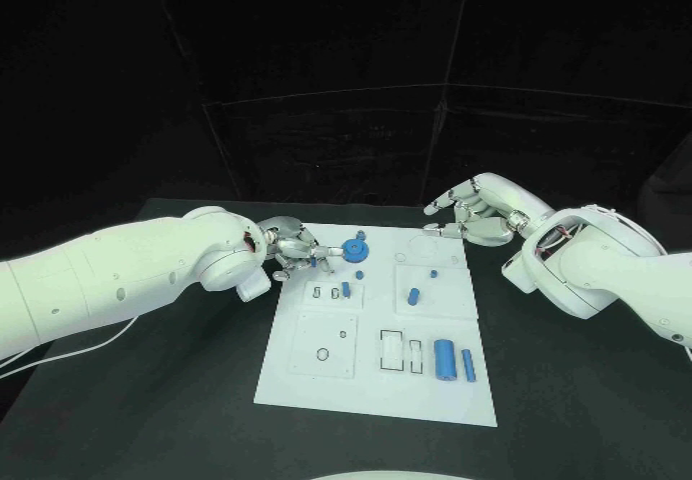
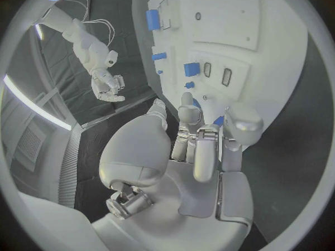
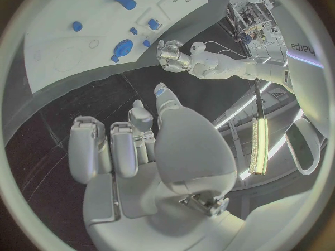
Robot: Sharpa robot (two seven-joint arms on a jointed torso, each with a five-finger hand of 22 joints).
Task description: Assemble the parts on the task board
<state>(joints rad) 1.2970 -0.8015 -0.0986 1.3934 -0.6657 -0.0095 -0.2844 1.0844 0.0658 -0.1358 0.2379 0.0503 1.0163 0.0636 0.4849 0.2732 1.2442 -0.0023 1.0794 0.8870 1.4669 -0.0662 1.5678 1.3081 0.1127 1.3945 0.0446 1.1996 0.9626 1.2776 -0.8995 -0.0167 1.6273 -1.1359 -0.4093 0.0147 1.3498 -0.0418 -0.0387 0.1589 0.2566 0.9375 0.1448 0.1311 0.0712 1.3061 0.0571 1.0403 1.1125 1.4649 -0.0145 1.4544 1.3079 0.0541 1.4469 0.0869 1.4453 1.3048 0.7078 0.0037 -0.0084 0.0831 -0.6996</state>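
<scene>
On the black table [image 1: 577, 400], the left hand [image 1: 296, 250] pinches a blue part [image 2: 219, 120]; right hand [image 1: 469, 212] empty, fingers apart.

head: overhead, looking down | wrists: close behind each hand | shared: task board [image 1: 378, 330]

Two glossy white arms here, smooth rounded shells with fat bulbous wrists. Left arm [image 1: 123, 275] trails a thin white cable underneath. Right arm [image 1: 606, 265] shows exposed wiring at the wrist. Silver metallic left robot hand [image 1: 293, 248], matching right robot hand [image 1: 469, 213].
</scene>
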